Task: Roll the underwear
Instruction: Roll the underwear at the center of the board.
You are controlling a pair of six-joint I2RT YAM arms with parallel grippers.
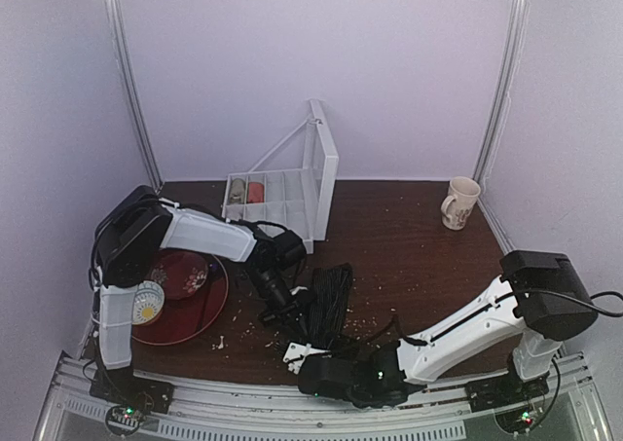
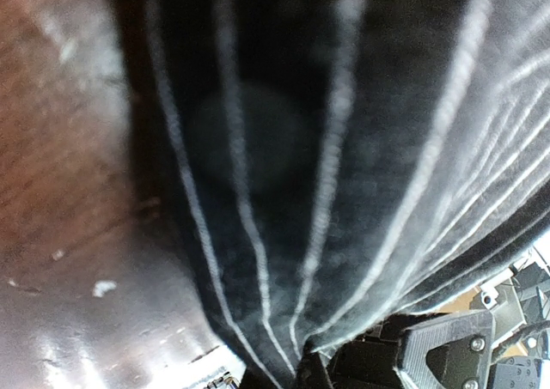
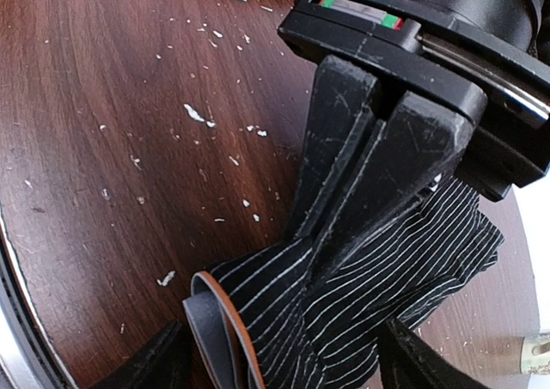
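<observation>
Where the underwear [image 1: 329,300] lies: bunched into a narrow dark heap near the middle of the tabletop [image 1: 419,246], between the two arms, its pale pinstripes running along its length.
Left gripper [image 3: 320,239]: clenched on the underwear, its two black fingers pressed together with striped fabric pinched between them (the right wrist view shows this plainly).
Right gripper [image 1: 297,351]: released and holding nothing. Its fingers are spread wide to either side of the garment's near end, low over the wood by the near edge.
Hem band [image 3: 219,325]: a grey strip edged in orange curls up at the near end of the fabric, between the right gripper's spread fingers.
Left wrist view: filled with blurred striped fabric very close to the lens, with bare brown wood on the left.
Red plate [image 1: 195,319]: on the tabletop left of the underwear, partly under the left arm and apart from the fabric.
Organiser box [image 1: 277,200]: white with compartments, at the back of the tabletop, its lid standing open. Two left compartments hold small things, one reddish and one greyish (too small to name).
Mug [image 1: 459,202]: pale and upright, in the far right corner, well apart from the garment.
Crumbs [image 3: 196,112]: pale flecks scattered over the dark wood around the underwear.
</observation>
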